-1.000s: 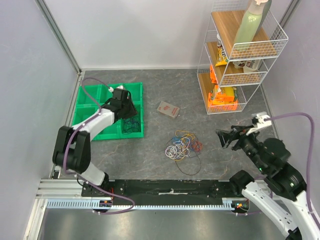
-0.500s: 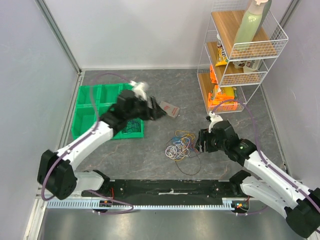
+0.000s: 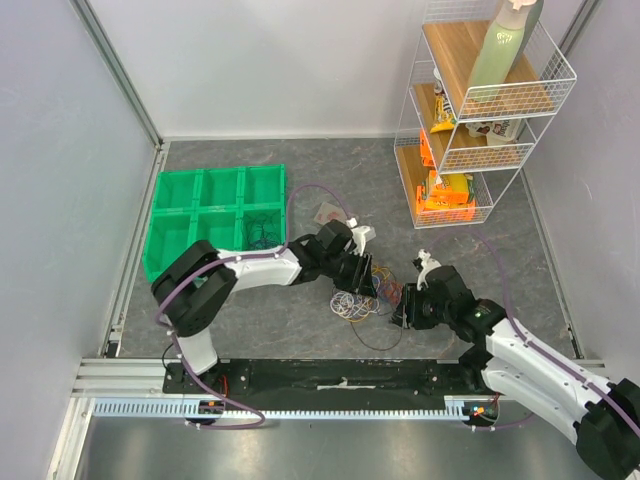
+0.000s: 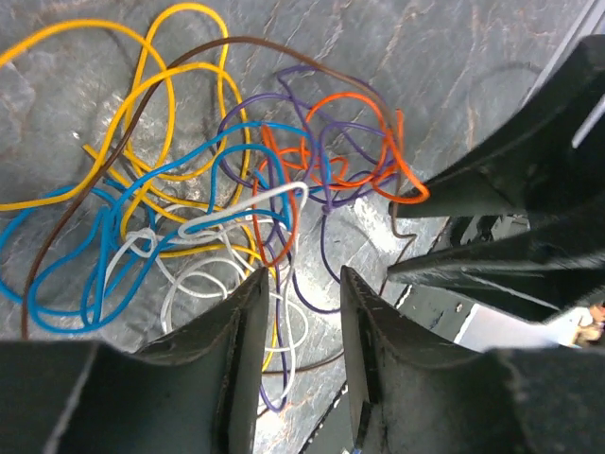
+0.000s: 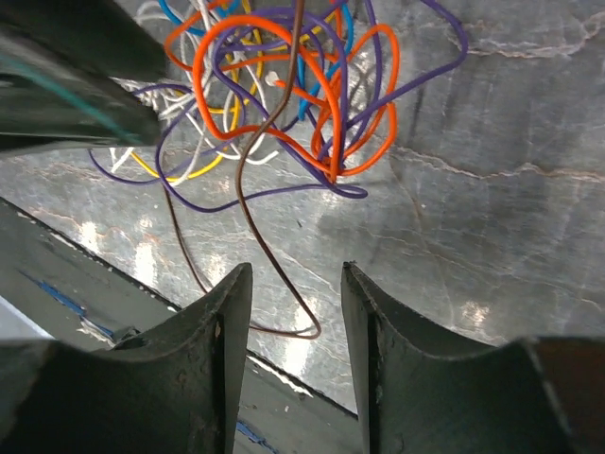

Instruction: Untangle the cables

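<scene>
Orange, blue, yellow, white and purple cables (image 3: 362, 291) lie knotted in one heap mid-table, somewhat toward the near edge, as both arms close in on them. A second ago the left gripper (image 4: 301, 317) hung over the green tray (image 3: 172, 190) at the table's left side, while the right gripper (image 5: 293, 303) was raised near the right edge. Half a second ago the left was partway across and the right already beside the heap. Now the left gripper sits low on the far-left side of the heap and the right one just beside its right side, the two facing each other across it. The heap itself looks unmoved.

Both sets of jaws stand partly apart with nothing pinched. White and purple strands run under the gap of the left pair, and a brown wire (image 5: 268, 248) trails into the gap of the right pair unclamped. A few dark strands (image 3: 262, 235) rest in the tray's near-right compartment. The approach appears finished and a pull from two sides looks likely next; no loop in the heap has been freed yet.
</scene>
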